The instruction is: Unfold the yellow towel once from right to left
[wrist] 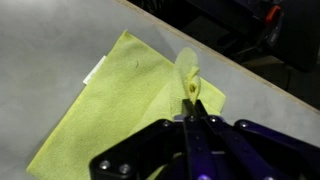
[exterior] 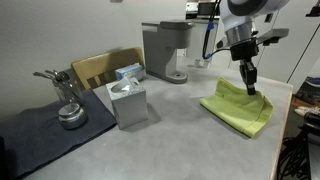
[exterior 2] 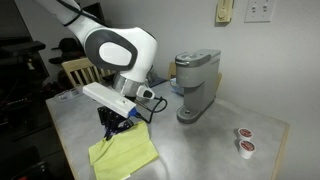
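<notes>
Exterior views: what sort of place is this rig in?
Likely an office break room or kitchenette: a pod coffee maker with coffee pods nearby, a tissue box and a wooden chair.

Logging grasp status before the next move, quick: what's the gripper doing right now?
Gripper: closed, pinching a raised fold of the yellow towel.

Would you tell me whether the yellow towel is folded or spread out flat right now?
Mostly spread out flat: the yellow towel lies open on the table, and the gripper is shut on a raised fold of it.
</notes>
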`<action>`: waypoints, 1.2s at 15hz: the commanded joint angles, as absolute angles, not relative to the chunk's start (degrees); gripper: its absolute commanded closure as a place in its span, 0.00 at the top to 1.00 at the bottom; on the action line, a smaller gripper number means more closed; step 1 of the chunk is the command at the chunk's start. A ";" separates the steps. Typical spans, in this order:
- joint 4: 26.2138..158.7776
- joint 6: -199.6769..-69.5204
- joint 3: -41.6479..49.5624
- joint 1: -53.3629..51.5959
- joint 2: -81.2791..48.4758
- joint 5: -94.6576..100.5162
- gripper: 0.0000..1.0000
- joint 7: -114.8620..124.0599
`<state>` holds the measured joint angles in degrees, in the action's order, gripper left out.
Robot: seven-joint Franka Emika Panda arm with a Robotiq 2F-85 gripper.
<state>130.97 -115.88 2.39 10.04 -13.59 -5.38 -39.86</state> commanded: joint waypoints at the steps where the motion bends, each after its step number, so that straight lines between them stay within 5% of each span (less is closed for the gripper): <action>1: 129.48 -112.39 1.50 10.07 -13.56 -8.24 0.01 -43.02; 18: 124.90 -105.69 1.53 10.23 -22.35 -8.63 0.01 -42.25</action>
